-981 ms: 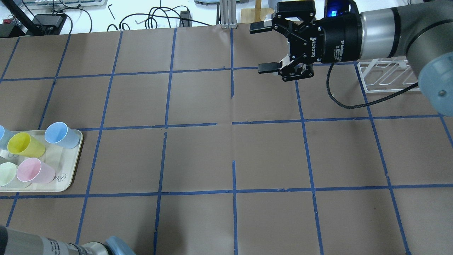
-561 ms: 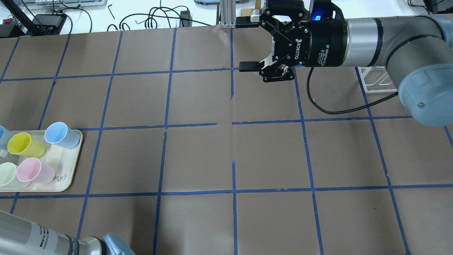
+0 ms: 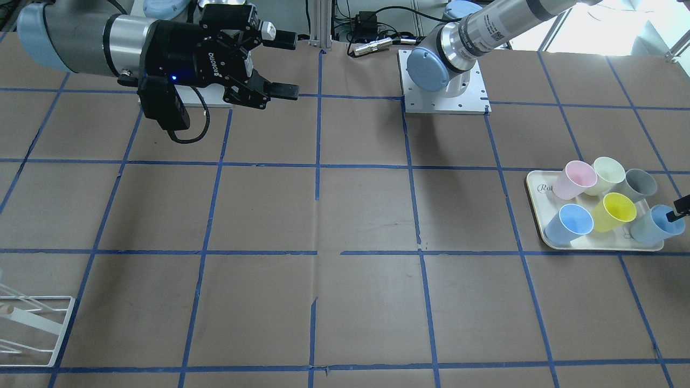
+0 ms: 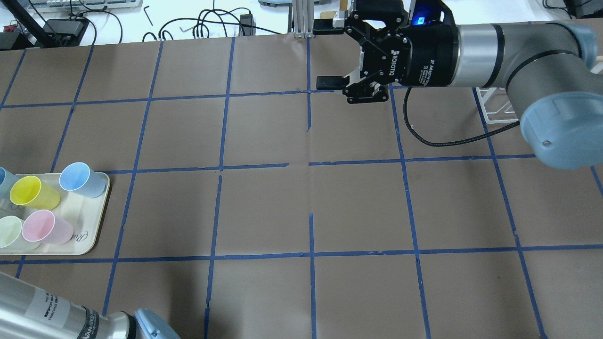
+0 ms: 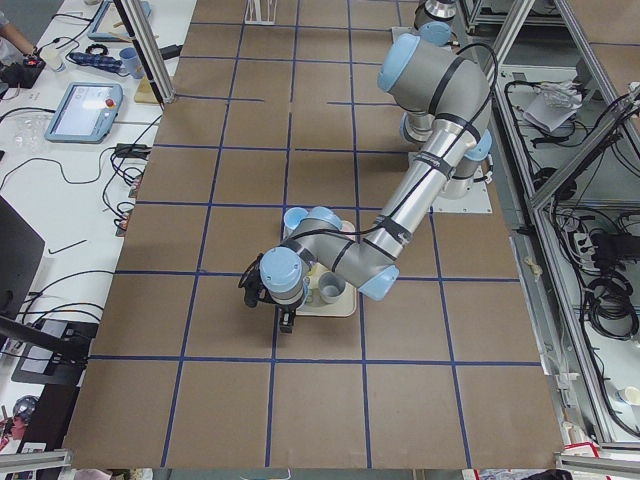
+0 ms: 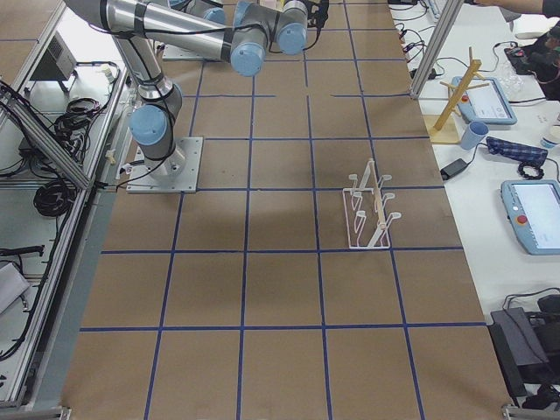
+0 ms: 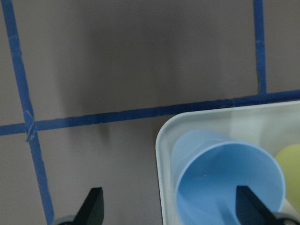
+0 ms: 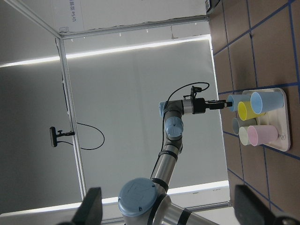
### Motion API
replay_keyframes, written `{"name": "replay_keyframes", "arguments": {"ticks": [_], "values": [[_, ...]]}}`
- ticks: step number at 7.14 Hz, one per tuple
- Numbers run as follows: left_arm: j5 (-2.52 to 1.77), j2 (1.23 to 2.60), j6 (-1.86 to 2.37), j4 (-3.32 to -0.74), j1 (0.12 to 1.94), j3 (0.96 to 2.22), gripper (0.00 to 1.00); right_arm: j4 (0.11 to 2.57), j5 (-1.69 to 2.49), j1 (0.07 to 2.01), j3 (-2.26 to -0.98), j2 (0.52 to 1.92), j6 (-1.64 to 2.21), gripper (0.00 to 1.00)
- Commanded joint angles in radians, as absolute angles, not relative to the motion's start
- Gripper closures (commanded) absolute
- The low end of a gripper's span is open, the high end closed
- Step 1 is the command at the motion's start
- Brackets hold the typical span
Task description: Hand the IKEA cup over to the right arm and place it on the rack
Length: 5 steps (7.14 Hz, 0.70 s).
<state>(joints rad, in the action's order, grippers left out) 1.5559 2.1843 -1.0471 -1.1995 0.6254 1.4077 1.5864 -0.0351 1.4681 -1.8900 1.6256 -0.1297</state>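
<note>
Our left pincer [image 7: 171, 209] hangs low over one corner of the cream tray [image 7: 161, 150], its fingers [image 7: 95, 206] spread wide apart. We see the pale blue cup [image 7: 225, 180] standing upright, mouth up, in that corner, right beneath the pincer and closer to one fingertip than the other (whether that tip touches the rim we cannot tell). A yellow cup [image 3: 619, 211] sits just beside it, and a grey cup [image 3: 640, 185] stands behind. Our right pincer [image 4: 327, 54] is also spread apart, turned sideways above the far middle of the tabletop [image 4: 264, 212], well apart from the tray. We find the rack [image 6: 372, 217] standing on the tabletop at the other end from the tray, partly hidden behind the right arm [image 4: 518, 52] in the overhead view.
</note>
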Motion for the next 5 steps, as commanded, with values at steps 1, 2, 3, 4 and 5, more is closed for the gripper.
{"name": "replay_keyframes", "arguments": {"ticks": [1,2,3,4,5], "values": [[1.56,2.197,-1.043,-1.197,0.627,1.41,0.28,1.589,0.01,1.468,-1.913,1.615,-0.12,0.0],[1.562,2.194,-1.043,-1.198,0.629,1.419,0.54,1.591,0.011,1.468,-1.916,1.615,-0.121,0.0],[1.562,2.195,-1.045,-1.198,0.629,1.42,0.66,1.591,0.012,1.468,-1.917,1.615,-0.124,0.0],[1.56,2.194,-1.043,-1.198,0.63,1.42,0.69,1.589,0.012,1.468,-1.919,1.618,-0.124,0.0],[1.557,2.186,-1.042,-1.203,0.63,1.42,0.69,1.591,0.012,1.468,-1.921,1.623,-0.124,0.0]]}}
